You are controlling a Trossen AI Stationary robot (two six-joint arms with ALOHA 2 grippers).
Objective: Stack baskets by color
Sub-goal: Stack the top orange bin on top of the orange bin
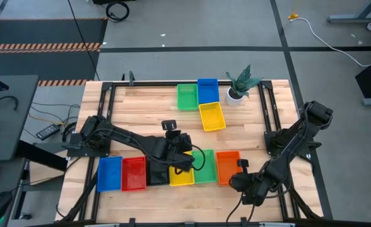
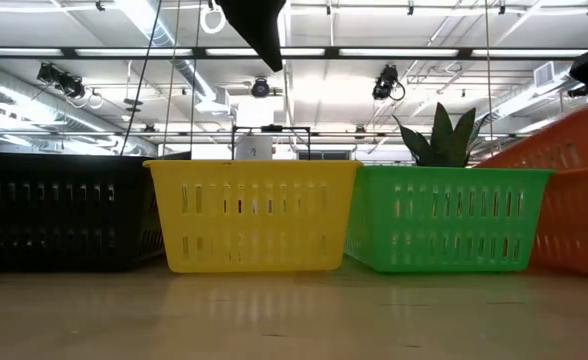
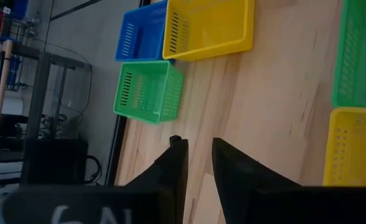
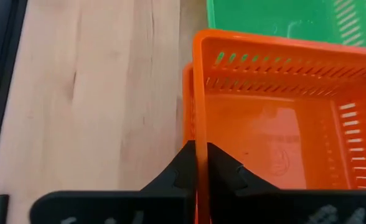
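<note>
A row of baskets stands along the table's near edge: blue (image 1: 110,174), red (image 1: 134,174), black (image 1: 155,176), yellow (image 1: 181,176), green (image 1: 206,165) and orange (image 1: 226,165). A green (image 1: 187,96), a blue (image 1: 207,89) and a yellow basket (image 1: 212,116) lie at the back. My left gripper (image 3: 199,174) hovers above bare wood just beyond the near yellow basket, open by a narrow gap with nothing in it. My right gripper (image 4: 198,155) is at the orange basket's near right corner, shut on its wall. That basket sits tilted in a second orange basket (image 4: 186,71). My right gripper pinches the upper orange basket's near wall (image 4: 200,134) close to its right end, one finger inside the basket and one outside. The fingers slant down from the table's right. The basket rests tilted inside the lower orange basket (image 2: 584,215), its right side raised.
A green plant in a white pot (image 1: 238,88) stands at the back right beside the blue basket. Bare wood (image 1: 141,120) lies between the near row and the back baskets. Black frame rails (image 1: 103,107) run along the table's left and right sides.
</note>
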